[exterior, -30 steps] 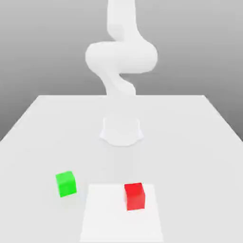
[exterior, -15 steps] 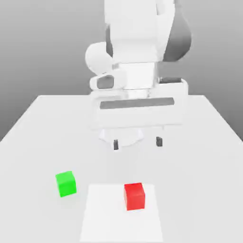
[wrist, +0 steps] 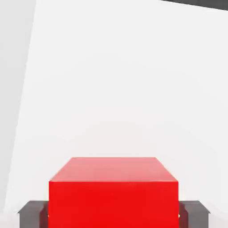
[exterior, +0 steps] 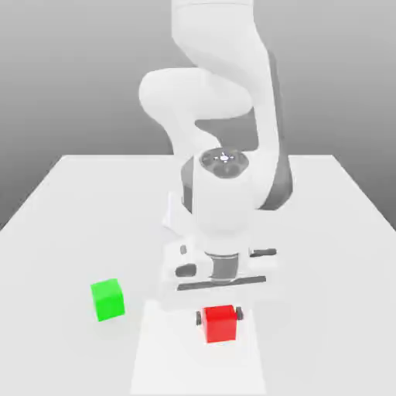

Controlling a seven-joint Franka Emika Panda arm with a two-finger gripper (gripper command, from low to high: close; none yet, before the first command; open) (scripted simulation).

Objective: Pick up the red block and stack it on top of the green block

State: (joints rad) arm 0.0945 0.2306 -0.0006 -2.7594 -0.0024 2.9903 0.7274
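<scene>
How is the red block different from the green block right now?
The red block sits between the fingers of the hand, which is shut on it; the green block stands alone and untouched. The red block rests on a lighter square patch of the table; the green block sits beside that patch, toward the exterior view's left. Both look like similar-sized cubes.
</scene>
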